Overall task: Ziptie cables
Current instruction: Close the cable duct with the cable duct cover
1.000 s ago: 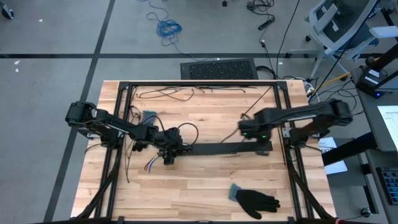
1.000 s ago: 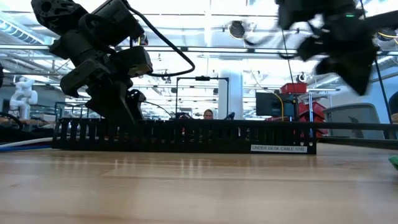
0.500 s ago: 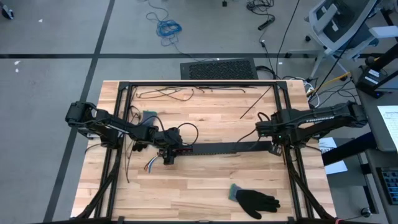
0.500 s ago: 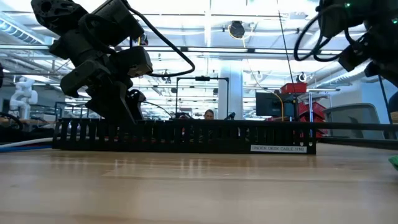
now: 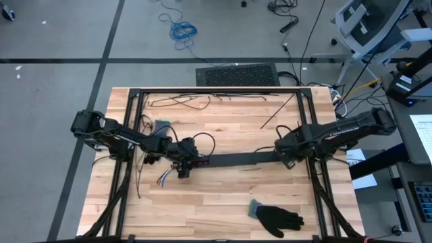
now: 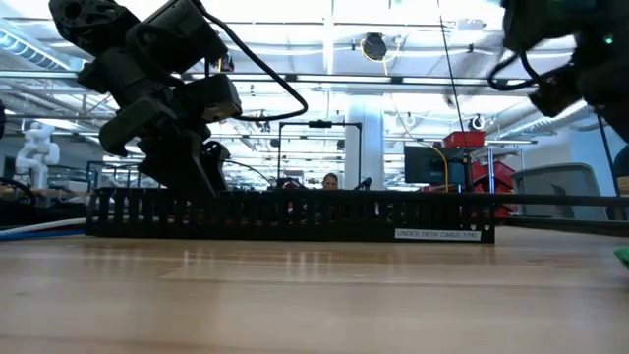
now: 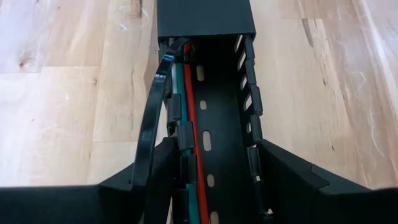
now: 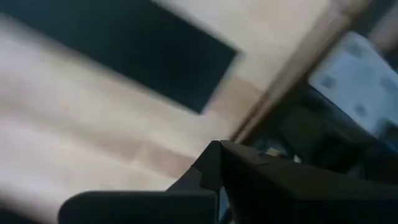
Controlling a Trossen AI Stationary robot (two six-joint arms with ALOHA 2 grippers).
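The black slotted strip point(image 5: 236, 160) lies across the middle of the table, its open side up. The cables point(image 7: 189, 112), a red one and a green one, run inside it, and their coloured ends point(image 5: 163, 178) stick out past its left end. A black ziptie point(image 7: 155, 106) arches over one slotted wall. My left gripper point(image 5: 183, 164) is at the strip's left end, shut on it. My right gripper point(image 5: 287, 158) hovers over the strip's right end, raised above the table in the low view point(image 6: 580, 69). My left gripper holds the slotted strip near its left end, the two side walls point(image 7: 252, 118) between its fingers point(image 7: 286, 177). The fingers point down and lie across the strip. The ziptie's strap runs down beside one finger. The strip rests flat on the table.
A black glove point(image 5: 277, 217) lies near the table's near edge. Thin black strands point(image 5: 182, 101) trail along the far side. Black frame rails point(image 5: 128, 135) run down both sides of the table. Bare wood lies between the strip and the glove.
My right gripper drew back from the strip's right end toward the table's right edge and rose, then came back part of the way toward that end. The left arm kept still on the strip's left end.
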